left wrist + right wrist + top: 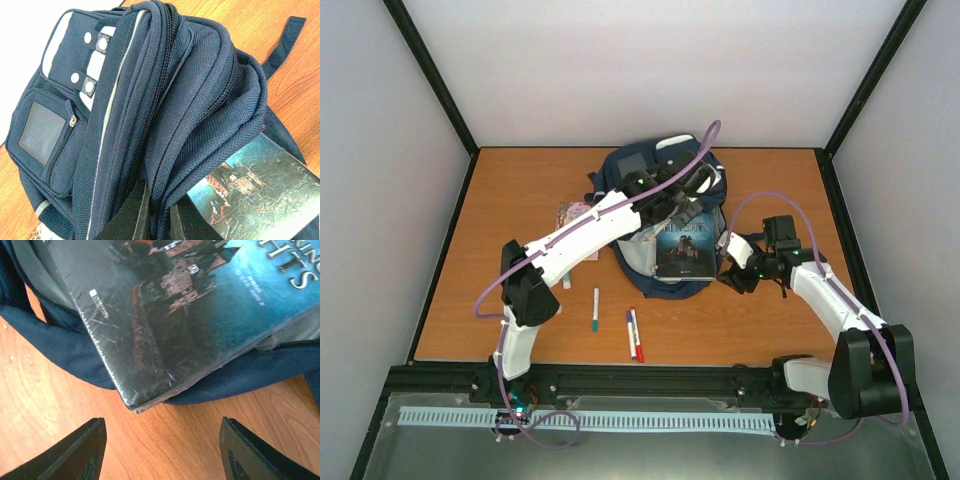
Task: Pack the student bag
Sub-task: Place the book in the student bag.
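Note:
The student bag [638, 170] is a navy backpack lying at the back middle of the table, its mouth toward me. A dark teal book [683, 250] lies partway in that mouth, under the raised flap. My left gripper [672, 208] is shut on a fold of the bag's zippered flap [200, 130], pinched between its fingers [135, 215]. My right gripper [726, 272] is open and empty just off the book's near right corner. In the right wrist view its fingers [80, 450] stand wide apart over bare wood, below the book's corner [150, 390].
A green-tipped marker [595, 310] and two more markers [634, 335] lie on the table in front of the bag. A pink patterned packet [572, 214] lies left of the bag, partly under my left arm. Enclosure walls ring the table.

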`<state>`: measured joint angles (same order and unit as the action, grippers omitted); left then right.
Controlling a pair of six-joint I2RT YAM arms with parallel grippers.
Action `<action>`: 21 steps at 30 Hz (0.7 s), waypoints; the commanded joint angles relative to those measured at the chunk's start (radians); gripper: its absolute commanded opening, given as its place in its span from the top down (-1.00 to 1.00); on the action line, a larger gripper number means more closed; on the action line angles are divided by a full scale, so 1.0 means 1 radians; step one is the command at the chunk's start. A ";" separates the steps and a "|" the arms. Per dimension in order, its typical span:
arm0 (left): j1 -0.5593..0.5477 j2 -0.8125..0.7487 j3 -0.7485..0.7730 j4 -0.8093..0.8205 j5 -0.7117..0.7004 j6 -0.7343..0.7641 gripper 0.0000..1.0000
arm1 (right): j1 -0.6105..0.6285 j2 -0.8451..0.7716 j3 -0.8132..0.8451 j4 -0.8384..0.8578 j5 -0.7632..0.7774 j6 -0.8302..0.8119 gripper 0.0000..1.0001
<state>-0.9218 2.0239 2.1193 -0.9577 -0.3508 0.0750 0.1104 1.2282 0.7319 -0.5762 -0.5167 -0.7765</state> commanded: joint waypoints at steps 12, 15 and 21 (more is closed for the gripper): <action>-0.004 -0.081 0.024 0.071 0.033 -0.029 0.99 | 0.257 0.028 -0.090 0.306 0.424 -0.122 -0.38; -0.005 -0.084 0.021 0.071 0.041 -0.029 0.98 | 0.266 0.061 -0.064 0.346 0.473 -0.071 -0.35; -0.004 -0.091 0.022 0.068 0.050 -0.032 0.98 | 0.266 0.145 0.035 0.429 0.518 0.035 -0.27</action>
<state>-0.9215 2.0239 2.1151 -0.9581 -0.3241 0.0700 0.3683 1.3296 0.6819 -0.2790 -0.0685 -0.8265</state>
